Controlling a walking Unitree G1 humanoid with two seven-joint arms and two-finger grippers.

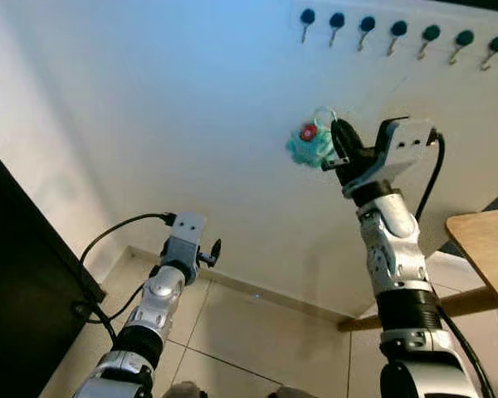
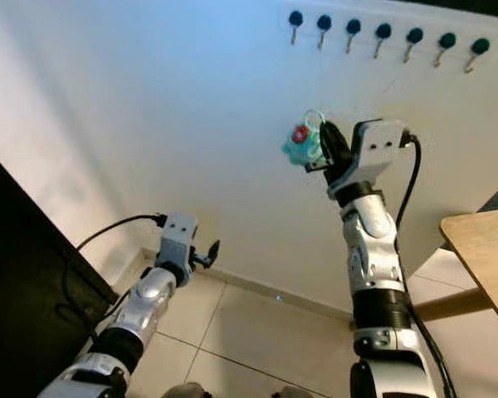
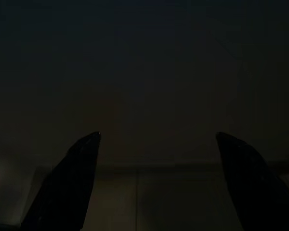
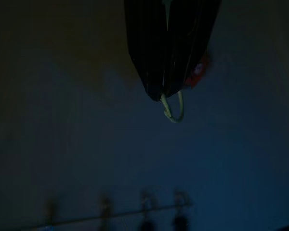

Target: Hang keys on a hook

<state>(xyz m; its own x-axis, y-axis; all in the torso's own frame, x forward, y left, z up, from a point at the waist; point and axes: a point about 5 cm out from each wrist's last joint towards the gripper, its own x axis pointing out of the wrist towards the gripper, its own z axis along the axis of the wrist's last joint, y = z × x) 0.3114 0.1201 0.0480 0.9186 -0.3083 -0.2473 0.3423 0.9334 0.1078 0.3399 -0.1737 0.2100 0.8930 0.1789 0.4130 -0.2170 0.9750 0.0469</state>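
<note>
Keys on a teal plush keychain with a red spot (image 1: 310,143) are up against the white wall (image 1: 149,124), well below the row of seven dark-knobbed metal hooks (image 1: 398,33) and under its left end. The right gripper (image 1: 339,137) has its two black fingers pinched together on the keychain, with the plush bit sticking out to the left of the fingertips, away from the arm. Can't really tell a long axis on that fluffy lump.

The right wrist view is dark, but it shows the thin metal ring (image 4: 173,108) poking out past the closed fingertips as a loop aimed towards the hooks, red bit just beside the fingers. From the head views the ring is only a faint glint above the plush.

Way below the hook row, the left gripper (image 1: 213,251) hangs low near the tiled floor (image 1: 257,323); its wrist view shows the fingers (image 3: 72,178) spread wide apart, nothing between them.
</note>
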